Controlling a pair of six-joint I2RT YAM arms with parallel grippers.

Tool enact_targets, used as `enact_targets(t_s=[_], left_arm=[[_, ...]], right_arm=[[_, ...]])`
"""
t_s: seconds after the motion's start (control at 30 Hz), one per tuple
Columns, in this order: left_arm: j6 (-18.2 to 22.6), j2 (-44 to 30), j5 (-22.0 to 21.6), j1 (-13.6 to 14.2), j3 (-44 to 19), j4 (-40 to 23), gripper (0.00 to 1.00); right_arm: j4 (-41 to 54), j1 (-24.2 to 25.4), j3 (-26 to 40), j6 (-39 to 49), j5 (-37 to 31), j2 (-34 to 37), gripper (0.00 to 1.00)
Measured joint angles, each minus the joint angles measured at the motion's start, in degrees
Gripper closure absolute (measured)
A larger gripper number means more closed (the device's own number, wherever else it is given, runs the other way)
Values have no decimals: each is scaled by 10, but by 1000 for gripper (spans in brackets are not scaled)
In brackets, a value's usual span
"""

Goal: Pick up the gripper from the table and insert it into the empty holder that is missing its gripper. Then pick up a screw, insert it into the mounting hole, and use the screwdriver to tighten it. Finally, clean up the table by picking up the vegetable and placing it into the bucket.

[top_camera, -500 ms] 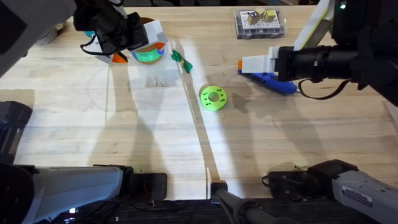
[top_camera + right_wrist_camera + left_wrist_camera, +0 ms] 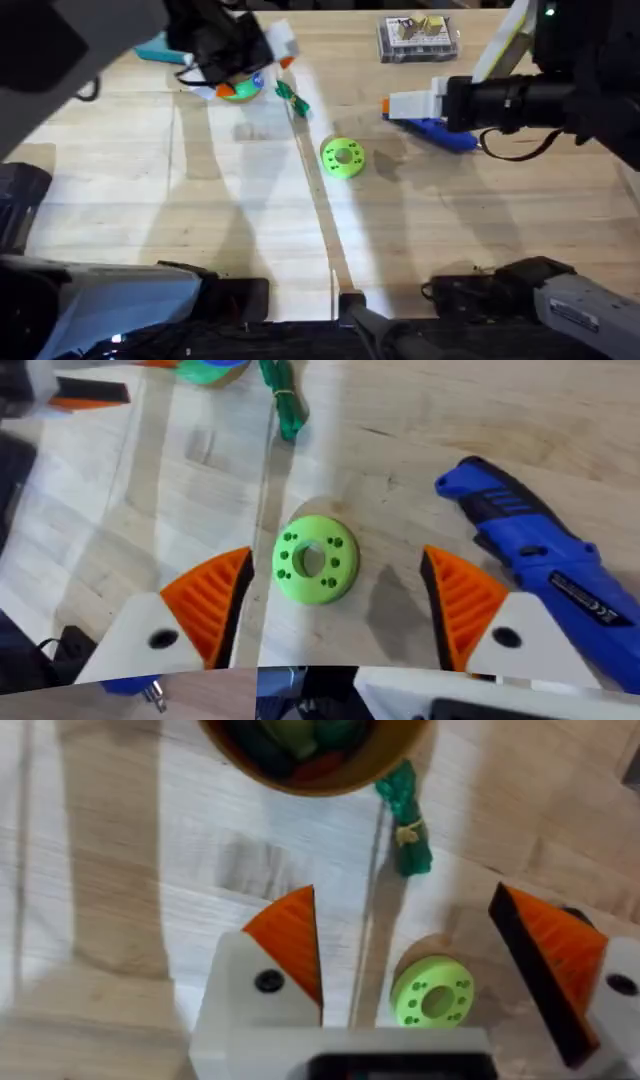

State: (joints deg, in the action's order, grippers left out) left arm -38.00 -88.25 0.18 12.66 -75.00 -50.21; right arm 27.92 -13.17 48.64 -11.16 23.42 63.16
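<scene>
Left tool [image 2: 410, 970]: raised at upper left of the overhead frame, above the bucket [image 2: 240, 90], fingers spread apart, nothing held. Right tool [image 2: 335, 605]: fingers apart over the green disc [image 2: 315, 558], screwdriver [image 2: 540, 565] alongside on the table [image 2: 200, 200]. Vegetable [image 2: 293, 98]: lying just beside the bucket.

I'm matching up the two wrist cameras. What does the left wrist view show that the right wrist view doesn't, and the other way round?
The left wrist view alone looks down into the bucket, with dark, green and red items inside. The right wrist view alone shows the blue screwdriver lying on the table. Both share the green vegetable and the lime-green disc with holes, and each shows its own open orange-padded fingers, left and right.
</scene>
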Motion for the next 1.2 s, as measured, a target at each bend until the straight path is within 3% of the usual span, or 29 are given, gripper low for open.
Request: enact_targets(t_s=[0.13,0.17,0.37,0.67,0.77,0.83,0.9,0.97,1.1,1.2], left_arm=[[-56,-22,-48,71,0,41,11],[-89,-63,-65,94,0,59,11],[-134,-157,-78,94,1,102,11],[-149,-218,-86,94,2,177,4],[-154,-224,-93,93,2,175,211],[-155,-224,-93,93,2,177,429],[-156,-225,-92,93,2,178,763],[-155,-225,-92,93,2,177,964],[-156,-225,-89,93,2,177,981],[-153,-218,-62,89,2,151,982]], right_arm=[[0,0,0,0,0,0,15],[0,0,0,0,0,0,15],[0,0,0,0,0,0,15],[0,0,0,0,0,0,15],[0,0,0,0,0,0,15],[0,0,0,0,0,0,15],[0,0,0,0,0,0,15],[0,0,0,0,0,1,15],[-5,0,0,0,0,1,15],[-9,0,0,0,0,1,15]])
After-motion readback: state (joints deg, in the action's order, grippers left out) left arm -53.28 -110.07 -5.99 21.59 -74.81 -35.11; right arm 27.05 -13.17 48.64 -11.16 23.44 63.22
